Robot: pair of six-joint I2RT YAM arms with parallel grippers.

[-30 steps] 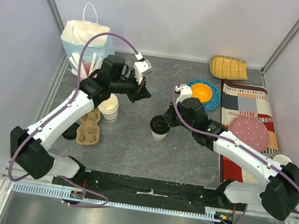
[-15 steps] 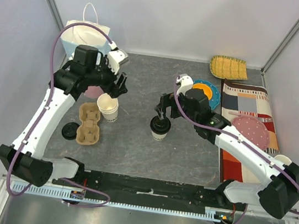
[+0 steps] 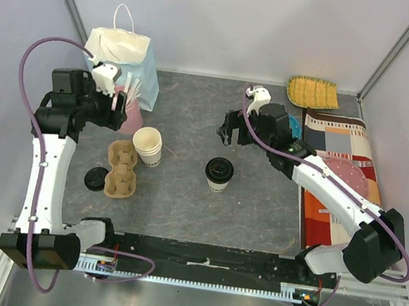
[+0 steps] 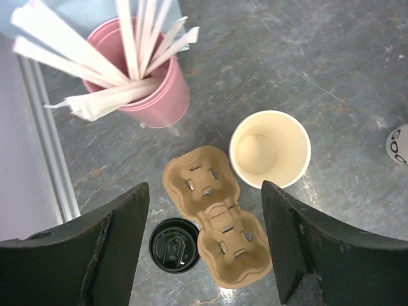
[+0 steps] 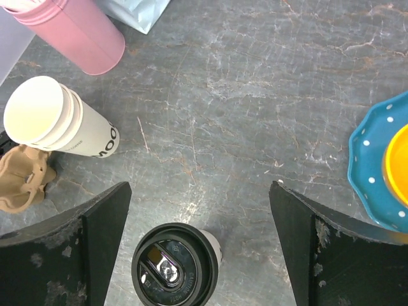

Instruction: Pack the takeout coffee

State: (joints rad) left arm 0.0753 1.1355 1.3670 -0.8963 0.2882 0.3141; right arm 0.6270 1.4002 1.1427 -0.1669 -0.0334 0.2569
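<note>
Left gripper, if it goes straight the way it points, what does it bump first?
Most likely the carrier: in the wrist view it lies right between the open jaws of the left gripper. The loose lid and the empty cup sit just off to the sides. Depth is unclear.

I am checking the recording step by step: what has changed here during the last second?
Both arms drew back: the left gripper leftward toward the pink cup, the right gripper away from the takeout coffee; both opened. The coffee, stacked cups and carrier stayed put.
</note>
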